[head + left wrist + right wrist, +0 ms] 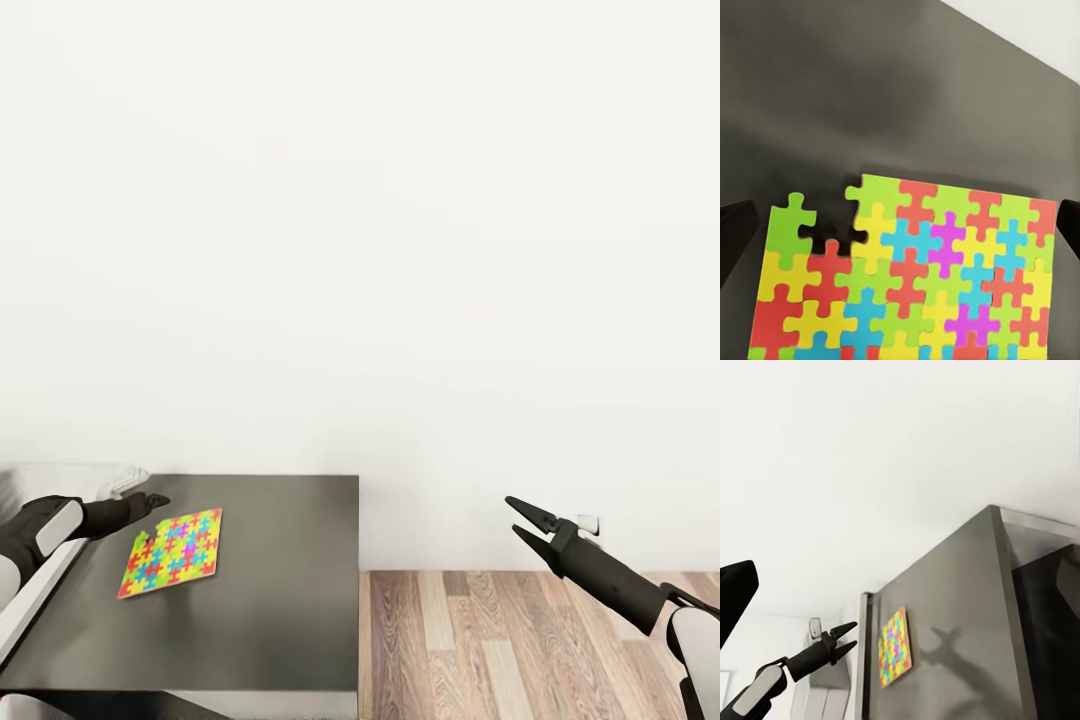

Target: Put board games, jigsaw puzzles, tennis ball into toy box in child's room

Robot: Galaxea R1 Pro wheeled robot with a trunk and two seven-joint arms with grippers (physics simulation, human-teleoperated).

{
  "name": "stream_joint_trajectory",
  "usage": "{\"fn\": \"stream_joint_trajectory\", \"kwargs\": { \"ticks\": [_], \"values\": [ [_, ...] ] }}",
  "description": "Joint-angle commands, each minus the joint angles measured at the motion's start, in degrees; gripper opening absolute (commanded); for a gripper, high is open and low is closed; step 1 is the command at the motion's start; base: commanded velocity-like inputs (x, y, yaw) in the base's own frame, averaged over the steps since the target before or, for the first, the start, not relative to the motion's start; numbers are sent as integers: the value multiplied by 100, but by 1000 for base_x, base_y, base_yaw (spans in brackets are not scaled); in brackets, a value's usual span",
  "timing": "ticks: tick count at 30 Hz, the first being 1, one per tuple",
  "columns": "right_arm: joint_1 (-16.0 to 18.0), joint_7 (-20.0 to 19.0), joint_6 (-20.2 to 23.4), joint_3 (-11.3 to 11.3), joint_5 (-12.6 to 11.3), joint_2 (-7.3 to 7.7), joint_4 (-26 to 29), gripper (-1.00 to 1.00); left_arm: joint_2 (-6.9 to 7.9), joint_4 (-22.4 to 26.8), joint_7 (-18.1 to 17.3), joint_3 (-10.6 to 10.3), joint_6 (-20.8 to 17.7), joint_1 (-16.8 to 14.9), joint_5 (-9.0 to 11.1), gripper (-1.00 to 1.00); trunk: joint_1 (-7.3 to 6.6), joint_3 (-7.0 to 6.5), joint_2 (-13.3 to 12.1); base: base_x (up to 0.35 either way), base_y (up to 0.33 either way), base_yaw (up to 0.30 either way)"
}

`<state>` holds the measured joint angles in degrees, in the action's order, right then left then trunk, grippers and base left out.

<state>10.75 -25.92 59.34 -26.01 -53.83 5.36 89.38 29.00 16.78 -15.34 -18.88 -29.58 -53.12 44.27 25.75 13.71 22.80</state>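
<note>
On dark table point(280, 600), jigsaw puzzle point(171, 552).

The dark grey table point(280, 620) top looks smooth with a soft satin sheen, kinda like lacquered board, and the jigsaw puzzle point(171, 552) on it is flat matte stuff, cardboard or foam by the look, in saturated solid colours. Floor point(520, 650) is wood planks with visible grain and a low gloss, wall point(400, 250) is plain matte white. Both grippers, left point(157, 501) and right point(522, 521), look like matte black plastic, with glossy white shells further up the arms.
</note>
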Motion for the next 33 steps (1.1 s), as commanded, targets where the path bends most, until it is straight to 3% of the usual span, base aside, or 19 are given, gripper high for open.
{"fn": "stream_joint_trajectory", "kwargs": {
  "ticks": [1, 12, 20, 33],
  "values": [
    [8, -53, 25, -11, 48, -1, 1, 100, 5, 2, -17, -16, -20, -5, 14, 100, 3, 21, 12, 0, 0, 0],
    [7, -62, 34, -18, 48, 9, 1, 100, 22, -3, -30, -3, -21, -5, 28, 100, 3, 124, 12, 0, 0, 0],
    [7, -62, 34, -21, 47, 9, 1, 100, 196, -16, -123, -6, -29, -5, 45, 100, 3, 200, 12, 0, 0, 0],
    [7, -62, 34, -20, 48, 9, 1, 100, 176, -17, -137, -19, -30, -5, 21, 100, 3, 322, 12, 0, 0, 0]
  ]
}}
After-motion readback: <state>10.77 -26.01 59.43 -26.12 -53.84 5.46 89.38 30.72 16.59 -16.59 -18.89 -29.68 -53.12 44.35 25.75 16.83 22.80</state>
